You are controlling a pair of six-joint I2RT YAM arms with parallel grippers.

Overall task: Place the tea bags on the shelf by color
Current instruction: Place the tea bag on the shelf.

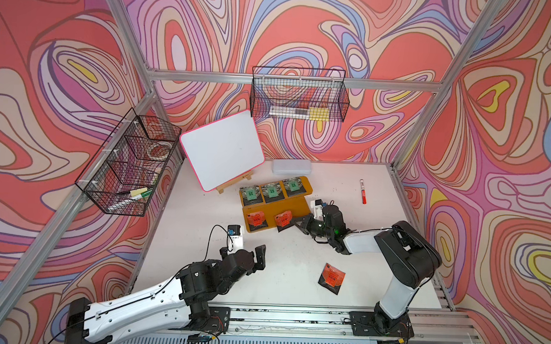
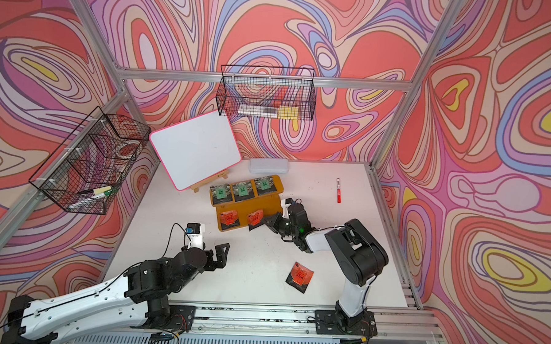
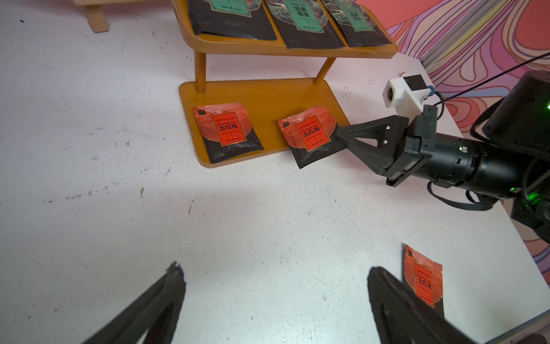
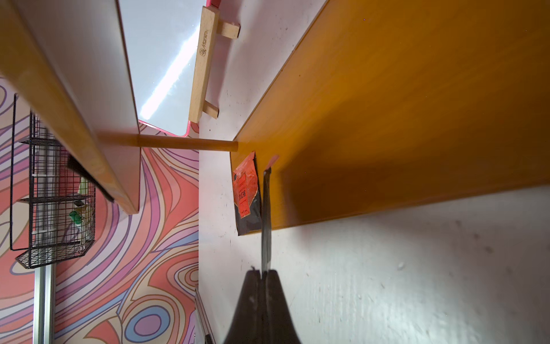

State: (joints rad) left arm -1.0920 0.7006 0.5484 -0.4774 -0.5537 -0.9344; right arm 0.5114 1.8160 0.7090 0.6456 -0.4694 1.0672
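Right fingers (image 3: pixel 366 135) are clamped together on the edge of a flat, glossy orange sachet (image 3: pixel 309 134) that overhangs the shelf's (image 3: pixel 268 95) smooth lower board; it wants sliding further in before release. Just past them a second sachet (image 3: pixel 226 128) lies flat. Left fingers (image 3: pixel 154 309) hang wide apart over the scuffed bench (image 3: pixel 238 223), the last sachet (image 3: pixel 422 280) beside them.

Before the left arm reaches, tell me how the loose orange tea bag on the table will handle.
The loose orange tea bag looks thin and creased, so probably light and floppy. Lying nearly flat on the table, it likely slides when pushed and offers little edge to pinch.
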